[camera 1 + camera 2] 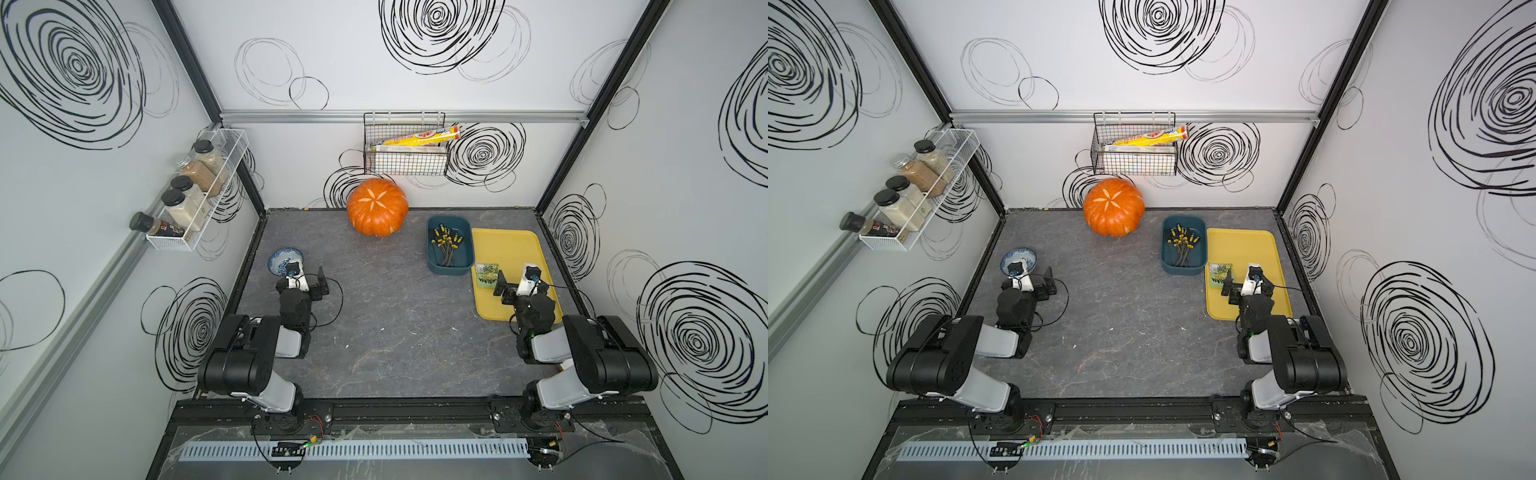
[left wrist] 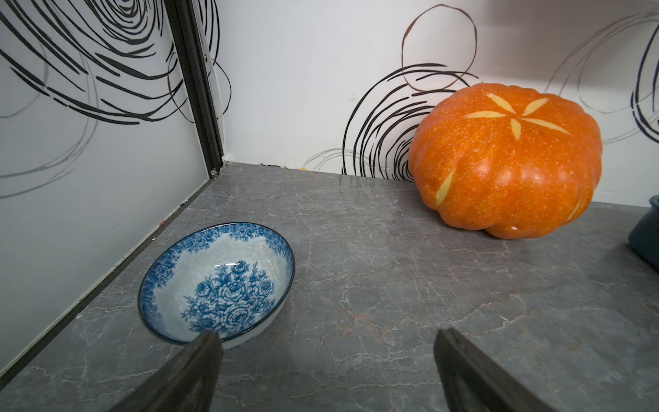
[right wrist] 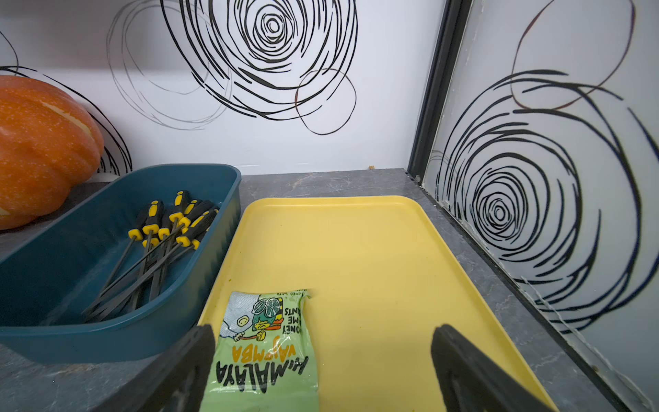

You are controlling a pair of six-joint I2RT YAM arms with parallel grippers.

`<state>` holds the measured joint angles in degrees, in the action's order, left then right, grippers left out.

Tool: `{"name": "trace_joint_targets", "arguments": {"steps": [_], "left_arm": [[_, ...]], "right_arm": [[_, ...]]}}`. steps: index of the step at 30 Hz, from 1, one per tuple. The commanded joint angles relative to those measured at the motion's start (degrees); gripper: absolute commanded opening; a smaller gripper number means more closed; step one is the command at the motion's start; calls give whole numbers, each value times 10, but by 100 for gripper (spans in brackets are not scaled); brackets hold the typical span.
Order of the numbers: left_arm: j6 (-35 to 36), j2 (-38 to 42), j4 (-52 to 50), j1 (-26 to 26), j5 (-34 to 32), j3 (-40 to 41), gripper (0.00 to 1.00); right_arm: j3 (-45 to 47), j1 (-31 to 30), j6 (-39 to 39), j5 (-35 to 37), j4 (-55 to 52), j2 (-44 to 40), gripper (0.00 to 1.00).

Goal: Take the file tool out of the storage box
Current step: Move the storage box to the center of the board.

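The storage box point(image 1: 451, 270) is a dark teal tub at the back right of the table, also seen in a top view point(image 1: 1183, 270) and the right wrist view point(image 3: 107, 339). Several file tools point(image 3: 160, 242) with black and yellow handles lie crossed inside it point(image 1: 446, 245). My right gripper point(image 1: 503, 289) hangs open over the near left part of the yellow tray, close beside the box, with nothing between its fingers point(image 3: 322, 331). My left gripper point(image 1: 322, 282) is open and empty at the left side of the table point(image 2: 328, 337), far from the box.
A yellow tray point(image 1: 511, 249) lies right of the box with a green snack packet point(image 3: 265, 349) on it. An orange pumpkin point(image 1: 377, 207) sits by the back wall, a blue-flowered bowl point(image 2: 217, 281) near the left wall. A wire basket point(image 1: 405, 153) and spice rack point(image 1: 199, 187) hang on the walls.
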<state>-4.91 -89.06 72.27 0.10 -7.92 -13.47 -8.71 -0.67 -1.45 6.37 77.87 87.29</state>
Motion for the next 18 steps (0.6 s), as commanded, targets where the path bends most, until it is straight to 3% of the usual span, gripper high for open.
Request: {"name": "trace_joint_targets", "arguments": {"steps": [1, 14, 18], "left_arm": [[6, 0, 26, -2, 1, 0, 99], [16, 3, 25, 1, 38, 1, 99], [4, 20, 65, -1, 5, 22, 99]], "right_arm": [[-8, -3, 5, 0, 4, 3, 100], [-9, -3, 6, -2, 2, 2, 100], [10, -3, 9, -14, 38, -2, 100]]}}
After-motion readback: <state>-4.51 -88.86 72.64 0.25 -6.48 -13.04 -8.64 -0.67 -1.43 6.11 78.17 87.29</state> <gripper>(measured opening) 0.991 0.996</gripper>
